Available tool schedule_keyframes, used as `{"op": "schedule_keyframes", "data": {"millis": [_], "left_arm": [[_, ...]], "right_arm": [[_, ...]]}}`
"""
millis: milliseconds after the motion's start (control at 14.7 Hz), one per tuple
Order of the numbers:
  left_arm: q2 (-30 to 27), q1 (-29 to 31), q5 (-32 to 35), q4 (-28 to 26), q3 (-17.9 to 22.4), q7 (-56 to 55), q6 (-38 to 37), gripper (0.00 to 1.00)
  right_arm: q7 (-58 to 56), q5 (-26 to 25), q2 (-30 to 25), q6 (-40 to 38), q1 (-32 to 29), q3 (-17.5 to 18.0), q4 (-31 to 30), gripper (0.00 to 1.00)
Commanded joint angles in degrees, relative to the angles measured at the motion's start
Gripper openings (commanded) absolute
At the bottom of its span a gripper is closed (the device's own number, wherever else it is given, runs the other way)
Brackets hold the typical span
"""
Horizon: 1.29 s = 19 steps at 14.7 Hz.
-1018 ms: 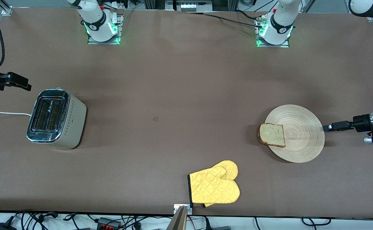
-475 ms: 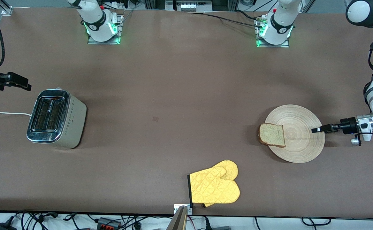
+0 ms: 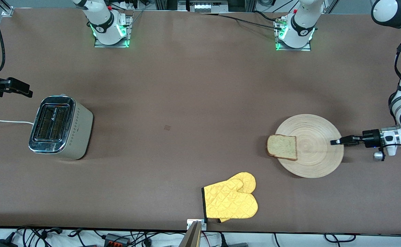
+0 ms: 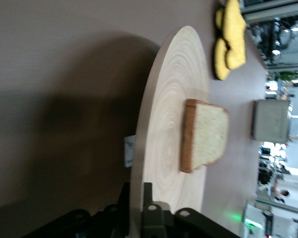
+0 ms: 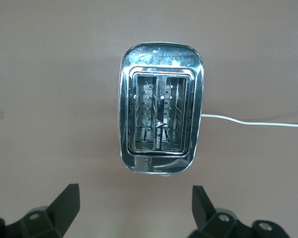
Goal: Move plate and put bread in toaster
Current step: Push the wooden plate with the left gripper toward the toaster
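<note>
Gripping the rim of the wooden plate (image 3: 310, 145) at the left arm's end of the table, the left gripper (image 3: 334, 141) has its jaws closed on the plate's edge, low over the tabletop. On the plate, a slice of bread (image 3: 282, 147) lies at the rim facing the toaster, slightly overhanging it. A yellow oven mitt (image 3: 231, 198) lies nearer the camera, between plate and toaster. At the right arm's end stands the two-slot toaster (image 3: 60, 127), slots empty, white cord (image 3: 4, 121) trailing off. The right gripper (image 5: 134, 210) waits above it, fingers spread wide. Moving the plate appears under way; next, the plate likely needs carrying toward the toaster, kept level. Brown table (image 3: 186, 85), cables along its edges.
</note>
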Motion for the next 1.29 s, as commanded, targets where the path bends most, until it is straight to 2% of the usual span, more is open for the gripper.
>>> {"op": "schedule_keyframes", "data": {"millis": [0,271,407,679,814,950,1086,1221], "left_arm": [[-0.9,-0.1,-0.1,-0.7,-5.9,-1.4,-2.9,0.01],[-0.7,-5.5,-1.4,-1.1,-10.0,-7.5,-4.2,0.01],[-0.5,-10.3,-2.4,-1.1,-11.2,-12.0,-3.6,0.01],[-0.3,-20.8,-12.5,-5.1,-11.3,-11.9,8.3,0.01],[-0.3,-24.8,-14.1,-7.0,-11.5,-11.8,14.5,0.01],[0.0,-27.6,-15.9,-7.4,-11.6,-9.8,17.0,0.01],[1.1,-30.0,-21.4,-8.0,-11.5,-5.5,18.1,0.01],[2.4,-32.3,-23.7,-8.6,-11.5,-3.0,22.7,0.01]], "right_arm": [[-0.3,-0.9,0.5,-0.9,0.0,0.1,1.3,1.0],[-0.4,-0.8,0.4,-0.8,0.0,0.1,1.3,1.0],[-0.3,-0.8,0.6,-0.8,-0.2,0.1,1.2,1.0],[0.0,-0.8,1.4,-0.9,0.0,0.1,1.1,1.0],[0.5,-0.7,1.6,-1.3,0.0,0.1,0.8,1.0],[0.8,-0.6,2.1,-2.7,-0.1,0.1,0.6,1.0],[0.9,-0.4,3.6,-3.2,-0.4,0.0,0.6,1.0],[0.9,0.2,5.8,-1.9,-0.6,0.0,1.0,1.0]]}}
